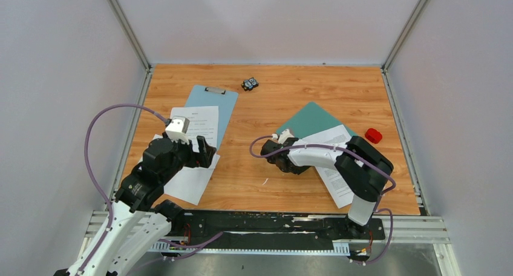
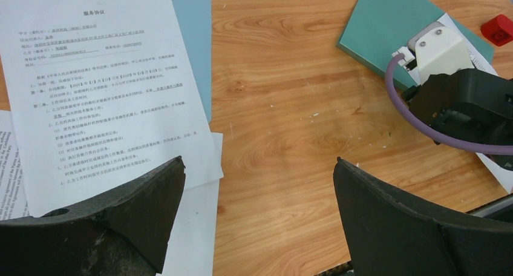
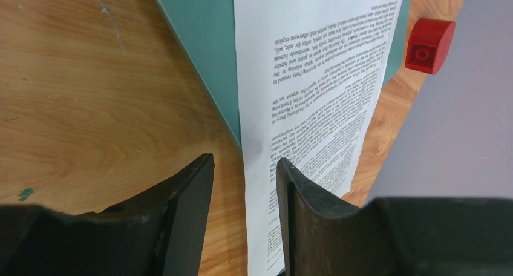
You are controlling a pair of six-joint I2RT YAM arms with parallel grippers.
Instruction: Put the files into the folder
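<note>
1. Nearest you, at 7 o'clock on the table, the near sheet (image 1: 189,184) lies flat beside the left arm. Nothing grips it, and it is well apart from the folder (image 1: 307,120).
2. The left gripper (image 2: 259,167) stands wide and empty over bare wood. The left-hand papers lie at its 9 o'clock.
3. The right gripper (image 3: 245,161) is low, its jaws set to a narrow gap. The long edge of the right sheet (image 3: 314,76) runs up through that gap toward 12 o'clock. One finger sits over the paper and the other over wood. You cannot tell whether either pad touches the paper.
4. The right sheet rests on top of the folder and overhangs its near edge toward 5 o'clock. Teal shows on both sides of it. No cover is seen over it, and whether the folder is open or shut cannot be told.
5. The folder is at about 1 o'clock from the right gripper.
6. Farther off, at 10 o'clock, the top sheet (image 2: 103,88) lies on the clipboard (image 1: 213,101), partly over the near sheet.
7. My judgement is that you are early in the task. One file has reached the folder but is not yet squared inside. At least two on the left remain to be carried across.
</note>
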